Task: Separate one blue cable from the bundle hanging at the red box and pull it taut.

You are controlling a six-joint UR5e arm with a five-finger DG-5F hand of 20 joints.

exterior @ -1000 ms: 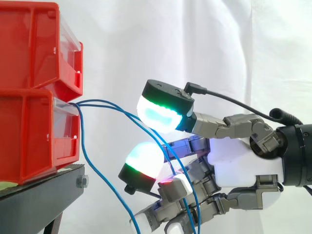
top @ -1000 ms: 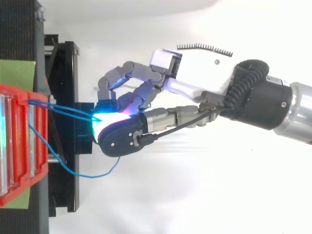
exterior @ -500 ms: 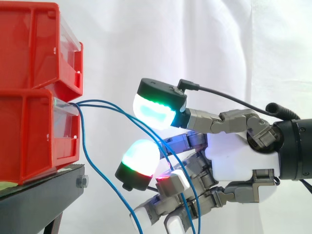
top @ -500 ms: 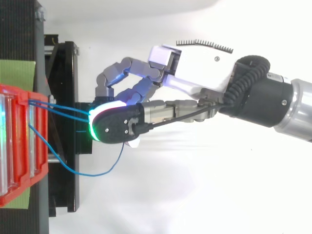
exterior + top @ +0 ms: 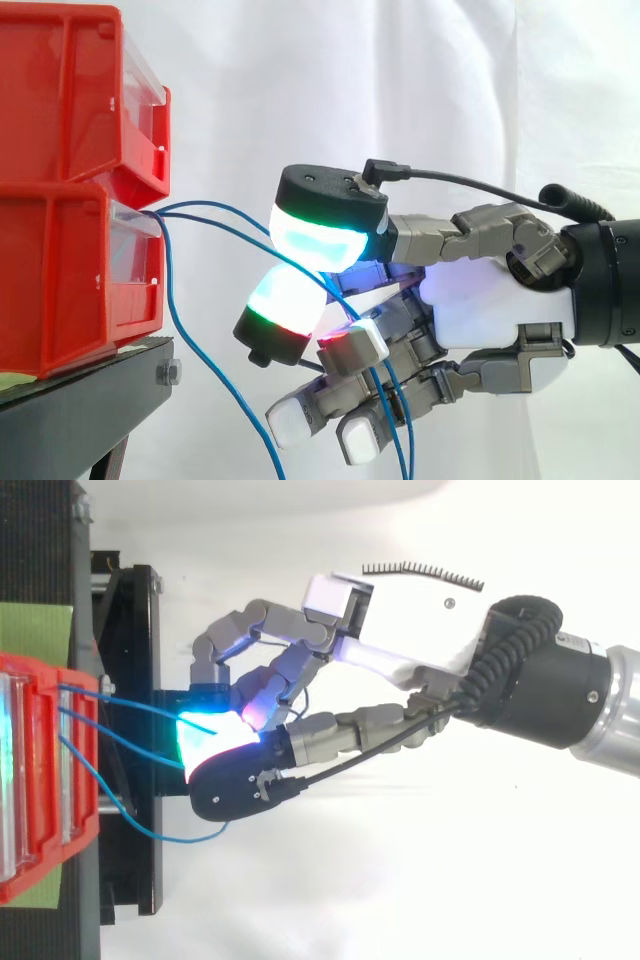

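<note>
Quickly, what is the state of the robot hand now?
Robot hand: closed on a blue cable, apparently pinched between two glowing pads.

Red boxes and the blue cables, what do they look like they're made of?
Red boxes: probably moulded plastic, going by the glossy surface and moulded ribs. Blue cables: thin wire, likely in a smooth plastic sheath, since they bend in soft curves.

The stacked red bins [image 5: 60, 290] were glossy moulded plastic with clear plastic fronts. Under them, the black stand [image 5: 90, 395] looked like matt painted metal, fixed with a bright steel hex bolt [image 5: 168, 374]. The thin blue cables [image 5: 185, 839] had smooth sheaths. The hand [image 5: 490, 320] had a shiny white plastic shell, satin grey links and milky translucent pads backed by matt black caps. The white curtain [image 5: 420, 90] was softly creased cloth.
</note>
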